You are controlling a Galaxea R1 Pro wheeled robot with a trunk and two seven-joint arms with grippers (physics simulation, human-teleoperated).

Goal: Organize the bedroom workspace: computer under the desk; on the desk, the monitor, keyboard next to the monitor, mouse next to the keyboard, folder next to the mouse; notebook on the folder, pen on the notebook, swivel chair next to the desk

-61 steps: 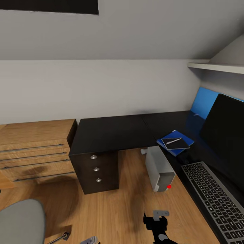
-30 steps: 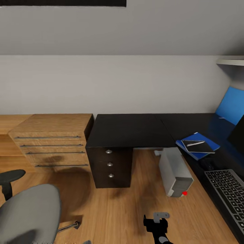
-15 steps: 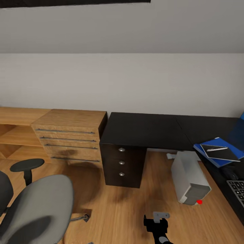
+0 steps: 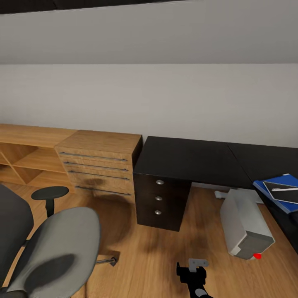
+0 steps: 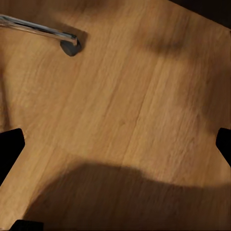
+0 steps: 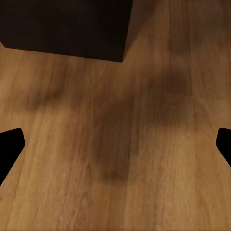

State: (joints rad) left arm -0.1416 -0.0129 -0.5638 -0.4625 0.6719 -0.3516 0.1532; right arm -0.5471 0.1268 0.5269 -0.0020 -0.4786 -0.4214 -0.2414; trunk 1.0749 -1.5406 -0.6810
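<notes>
Right gripper (image 6: 115, 144) spread, empty, over wooden floor; left gripper (image 5: 115, 144) likewise. Swivel chair (image 4: 58, 248) near left, apart from desk (image 4: 186, 159). Advice: grasp backrest, roll slowly, mind castors, avoid computer (image 4: 244, 227).

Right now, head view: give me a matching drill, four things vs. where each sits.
Things:
1. computer
2. folder
3. chair
4. wooden chest

Places:
A. on the desk, far right
B. on the floor beneath the desk edge
C. against the wall, left of the desk drawers
D. lower left, away from the desk

Pairs: 1-B, 2-A, 3-D, 4-C
</notes>
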